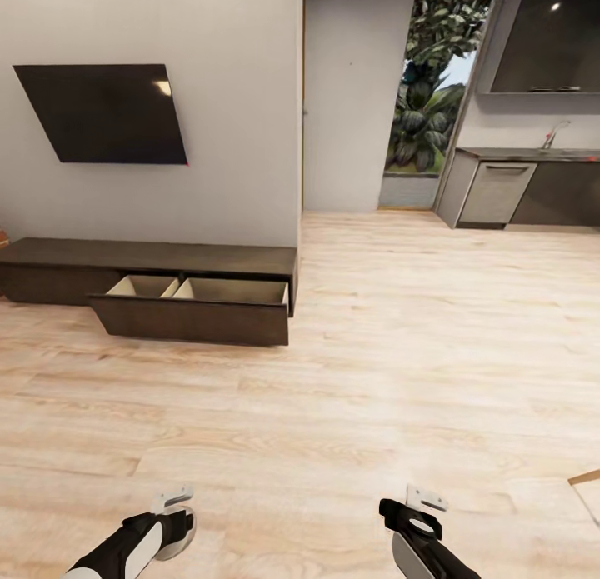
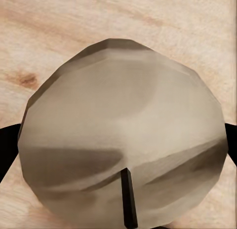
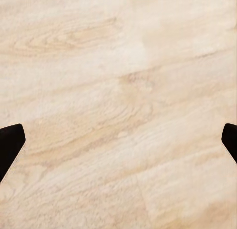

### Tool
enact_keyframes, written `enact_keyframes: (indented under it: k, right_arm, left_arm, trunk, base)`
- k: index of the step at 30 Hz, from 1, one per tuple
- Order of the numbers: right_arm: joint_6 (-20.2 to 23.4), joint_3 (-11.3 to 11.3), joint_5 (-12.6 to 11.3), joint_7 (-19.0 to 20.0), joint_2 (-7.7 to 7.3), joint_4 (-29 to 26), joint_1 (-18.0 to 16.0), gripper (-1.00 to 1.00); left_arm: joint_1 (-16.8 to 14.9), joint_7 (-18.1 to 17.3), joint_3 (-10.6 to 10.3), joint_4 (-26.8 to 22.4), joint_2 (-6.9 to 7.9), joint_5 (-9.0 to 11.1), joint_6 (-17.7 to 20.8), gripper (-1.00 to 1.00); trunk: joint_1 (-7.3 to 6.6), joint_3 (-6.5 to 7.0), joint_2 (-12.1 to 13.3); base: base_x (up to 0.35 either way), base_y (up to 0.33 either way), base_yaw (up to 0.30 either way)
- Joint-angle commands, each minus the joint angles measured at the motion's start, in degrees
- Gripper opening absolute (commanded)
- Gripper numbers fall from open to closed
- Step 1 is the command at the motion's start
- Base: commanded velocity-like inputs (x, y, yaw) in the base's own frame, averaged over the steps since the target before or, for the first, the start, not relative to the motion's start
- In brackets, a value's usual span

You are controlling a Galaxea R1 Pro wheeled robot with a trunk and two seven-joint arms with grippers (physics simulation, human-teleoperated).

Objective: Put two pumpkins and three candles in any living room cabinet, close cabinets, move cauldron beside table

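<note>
The cabinet [image 1: 150, 267] is a long, low, dark-brown unit against the wall under the black screen [image 1: 104, 112]. One flat front is pulled out as a drawer [image 1: 196, 308], showing two pale beige compartments; their floors are hidden behind the front panel, so nothing can be made out inside. The cabinet's far left end is cut off by the picture's edge.

Well in front of the cabinet, over the pale wood floor [image 1: 375, 379], the left gripper [image 1: 173, 521] pinches a candle [image 2: 123, 135]: a grey-beige, faceted stub seen end-on in the left wrist view, with a dark wick; its lower edge is cropped, and the black fingers [image 2: 7, 150] show at either side of it. The right gripper [image 3: 118, 140] holds nothing, its fingertips spread wide apart over bare floor.
</note>
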Motion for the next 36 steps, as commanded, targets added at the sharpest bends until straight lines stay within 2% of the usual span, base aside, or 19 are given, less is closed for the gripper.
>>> enact_keyframes:
  k: [1, 16, 36]
  right_arm:
    - [0.33, 0.48, -0.23, -0.49, -0.09, -0.13, -0.04, 1.0]
    - [0.33, 0.48, -0.23, -0.49, -0.07, -0.13, -0.04, 1.0]
    - [0.33, 0.48, -0.23, -0.49, -0.08, -0.13, -0.04, 1.0]
  left_arm:
    - [-0.01, 0.41, -0.46, -0.16, 0.06, 0.56, 0.28, -1.0]
    - [-0.01, 0.41, -0.45, -0.17, 0.06, 0.56, 0.28, -1.0]
    - [0.0, 0.41, -0.43, -0.15, 0.06, 0.56, 0.28, -1.0]
  trunk:
    - [0.03, -0.05, -0.02]
    - [0.03, -0.05, -0.02]
    - [0.03, -0.05, -0.02]
  base:
    - [0.321, -0.093, 0.0]
    - [0.321, -0.089, 0.0]
    - [0.326, -0.006, 0.0]
